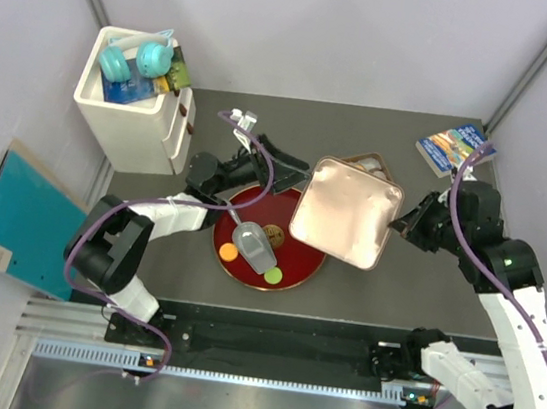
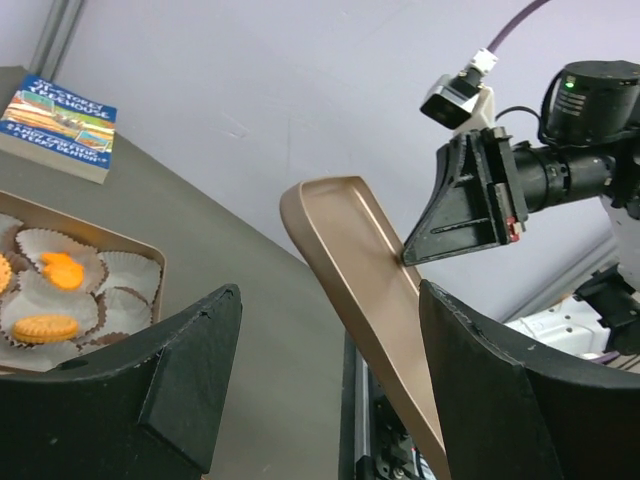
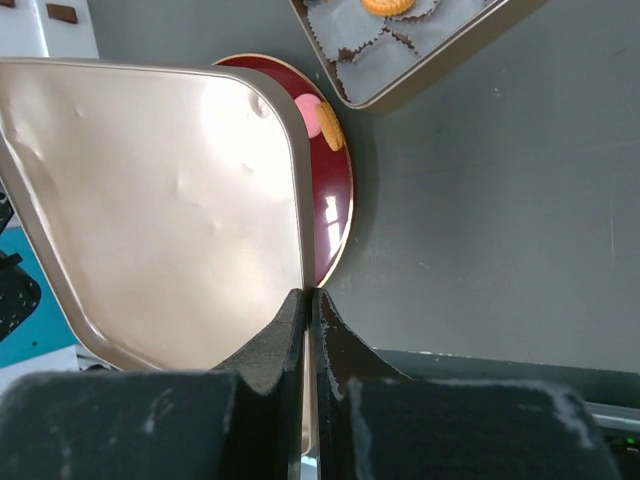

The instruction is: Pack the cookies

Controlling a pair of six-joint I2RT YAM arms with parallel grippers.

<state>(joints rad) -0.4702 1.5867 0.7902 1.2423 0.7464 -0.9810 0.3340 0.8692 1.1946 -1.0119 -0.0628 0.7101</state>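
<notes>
My right gripper (image 3: 312, 300) is shut on the rim of the gold tin lid (image 3: 150, 200) and holds it tilted above the table; the gripper also shows in the top view (image 1: 402, 225). The lid (image 1: 346, 211) hides most of the open tin (image 1: 368, 161). In the left wrist view the tin (image 2: 150, 262) holds paper cups with orange cookies (image 2: 45, 327). My left gripper (image 1: 296, 170) is open and empty, its jaws facing the lid's edge (image 2: 350, 250). The red plate (image 1: 295, 268) carries an orange cookie (image 1: 229, 252), a green cookie (image 1: 273, 275) and a grey scoop (image 1: 253, 245). A pink cookie (image 3: 310, 115) lies on the plate too.
A white bin (image 1: 134, 116) with blue headphones stands at the back left. A book (image 1: 452, 147) lies at the back right corner. A teal folder (image 1: 20, 217) lies off the table's left side.
</notes>
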